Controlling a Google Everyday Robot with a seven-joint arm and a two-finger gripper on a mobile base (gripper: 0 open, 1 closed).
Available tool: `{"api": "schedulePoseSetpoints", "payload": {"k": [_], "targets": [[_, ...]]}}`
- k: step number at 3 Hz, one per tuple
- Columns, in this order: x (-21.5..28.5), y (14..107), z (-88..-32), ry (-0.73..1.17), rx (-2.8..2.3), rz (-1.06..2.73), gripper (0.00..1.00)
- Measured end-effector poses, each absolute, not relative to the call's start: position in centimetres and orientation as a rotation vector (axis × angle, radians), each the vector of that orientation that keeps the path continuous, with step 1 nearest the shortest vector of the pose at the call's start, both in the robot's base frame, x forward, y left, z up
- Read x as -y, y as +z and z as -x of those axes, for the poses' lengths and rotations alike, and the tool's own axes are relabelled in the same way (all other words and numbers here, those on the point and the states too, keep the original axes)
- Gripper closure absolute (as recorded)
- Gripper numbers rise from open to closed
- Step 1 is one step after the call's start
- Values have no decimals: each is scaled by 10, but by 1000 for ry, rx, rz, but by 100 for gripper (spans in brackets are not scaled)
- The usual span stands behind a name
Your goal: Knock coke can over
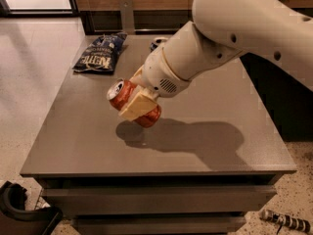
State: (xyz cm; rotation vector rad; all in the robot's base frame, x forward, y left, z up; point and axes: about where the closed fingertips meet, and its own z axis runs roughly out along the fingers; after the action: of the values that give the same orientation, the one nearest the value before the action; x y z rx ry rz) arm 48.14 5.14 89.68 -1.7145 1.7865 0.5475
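The coke can is red-orange with a silver top. It is tilted steeply, its top pointing left and up, and it hangs a little above the grey table over its own shadow. My gripper is shut on the can, with a cream finger laid across the can's front. The white arm reaches in from the upper right.
A dark blue chip bag lies at the table's back left. The top of a dark blue Pepsi can peeks out behind the arm at the back. A black object stands on the floor at the lower left.
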Motion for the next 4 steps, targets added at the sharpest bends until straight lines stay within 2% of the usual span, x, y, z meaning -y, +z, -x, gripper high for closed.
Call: {"api": "schedulePoseSetpoints", "payload": {"k": [4], "targets": [[-76,832,-490,259,-1979,1890,98]]}}
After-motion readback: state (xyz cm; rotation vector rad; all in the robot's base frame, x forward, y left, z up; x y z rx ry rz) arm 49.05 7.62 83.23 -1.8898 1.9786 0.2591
